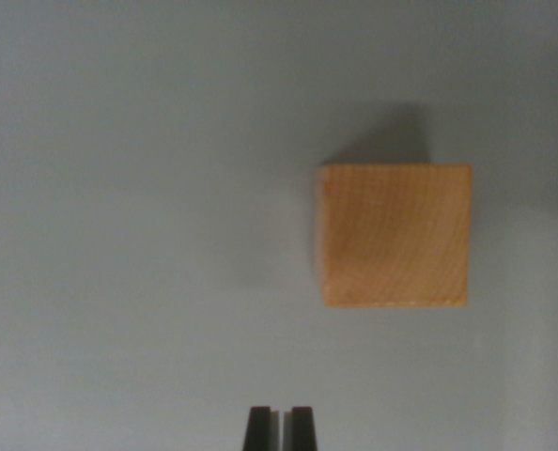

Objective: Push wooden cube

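A light wooden cube with visible grain rests on a plain grey surface, right of centre in the wrist view. It casts a dark shadow toward the top. My gripper shows at the bottom edge as two dark fingertips pressed nearly together with only a thin slit between them, holding nothing. The cube lies above and to the wrist view's right of the fingertips, well apart from them.
Only the grey surface surrounds the cube on all sides; a faint soft shadow lies to the cube's left.
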